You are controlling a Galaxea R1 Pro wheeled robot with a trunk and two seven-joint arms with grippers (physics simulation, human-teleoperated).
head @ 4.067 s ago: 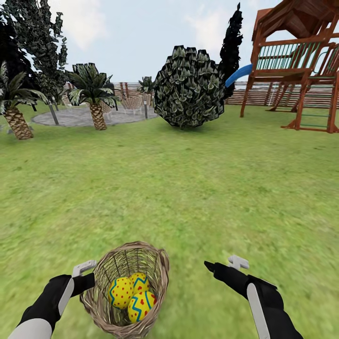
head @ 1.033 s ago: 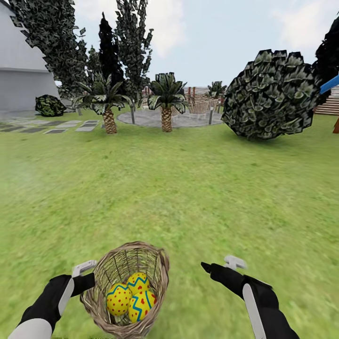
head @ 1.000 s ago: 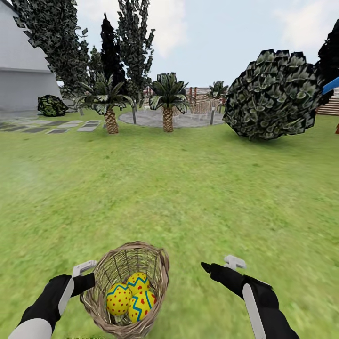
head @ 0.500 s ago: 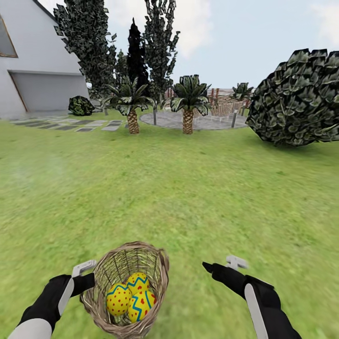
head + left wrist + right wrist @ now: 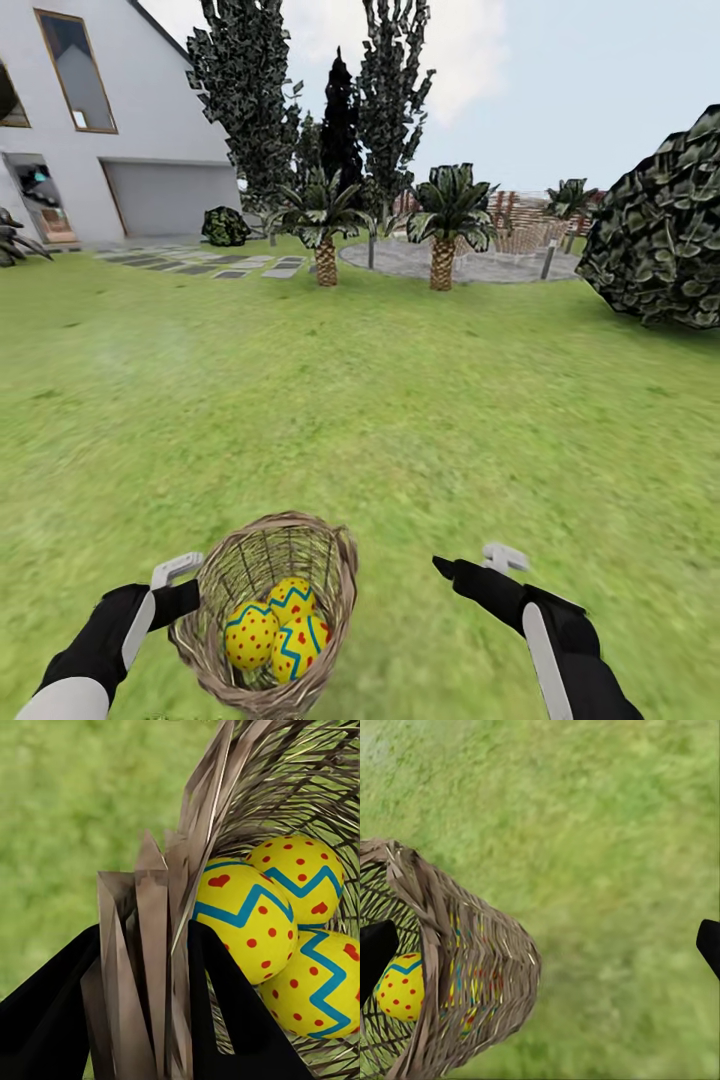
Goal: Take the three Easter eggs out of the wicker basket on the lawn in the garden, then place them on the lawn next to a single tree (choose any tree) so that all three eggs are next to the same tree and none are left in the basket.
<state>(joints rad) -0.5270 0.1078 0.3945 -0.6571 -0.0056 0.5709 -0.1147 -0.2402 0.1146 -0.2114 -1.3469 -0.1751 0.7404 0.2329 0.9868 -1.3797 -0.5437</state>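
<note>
My left gripper (image 5: 188,600) is shut on the rim of the wicker basket (image 5: 335,560) and holds it up just above the lawn (image 5: 400,400). In the left wrist view the black fingers (image 5: 225,1020) clamp the woven rim (image 5: 161,945). Three Easter eggs (image 5: 278,628) lie inside, yellow with red dots and blue zigzags, also seen close up (image 5: 244,915). My right gripper (image 5: 470,563) hovers to the right of the basket, open and with nothing in it. In the right wrist view the basket (image 5: 472,975) lies beside it with one egg (image 5: 401,986) showing.
Tall leafy trees (image 5: 250,90) and a black conifer (image 5: 342,120) stand far back by a white house (image 5: 90,110). Two short palms (image 5: 442,215) edge a paved circle (image 5: 470,262). A big dark bush (image 5: 665,230) is at the right. Open grass lies between.
The whole view has swung left: the playset has left the picture and the house has come in. Basket, eggs and both arms keep their places relative to me.
</note>
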